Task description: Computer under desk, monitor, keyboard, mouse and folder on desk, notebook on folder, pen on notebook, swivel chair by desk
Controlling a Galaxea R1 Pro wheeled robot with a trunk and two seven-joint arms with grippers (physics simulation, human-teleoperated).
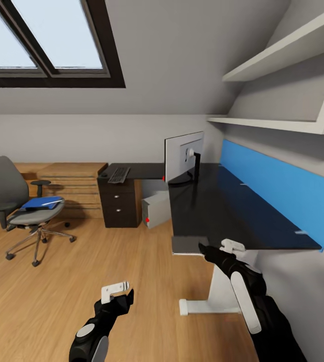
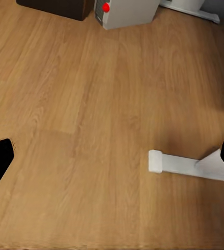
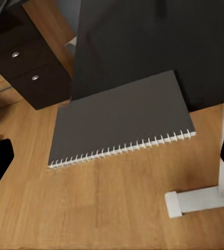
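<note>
Desk (image 1: 217,211) first: its long glossy black top runs from near right to the far wall, then turns left over dark drawers; it is fixed furniture and nothing to lift. Next in bulk, the swivel chair (image 1: 16,201) stands well apart at far left on the wood floor (image 1: 106,261); it should roll easily on its casters, so I judge a push on the back or an armrest would serve better than any lift. Under the far part of the desk sits the computer (image 1: 155,210), probably heavy and already where it belongs. On the desk near its inner corner stands the monitor (image 1: 184,157), top-heavy on a round base and best left alone. The keyboard (image 1: 119,174) lies on the far left wing above the drawers, rigid and light, to be taken by a long edge. On the chair seat rests the folder (image 1: 41,202), thin, stiff and likely slick, with the pen (image 1: 51,203) seemingly across it; grasp the folder by an overhanging edge and it may shed the pen. The notebook (image 3: 120,120), a dark spiral-bound pad, lies on the near end of the desk, overhanging the edge; that overhang is the natural place to pinch, away from the wire spine. The right gripper (image 1: 217,249) hovers just beside it, jaws spread and empty; the left gripper (image 1: 119,294) hangs low over bare floor, also spread and empty.
</note>
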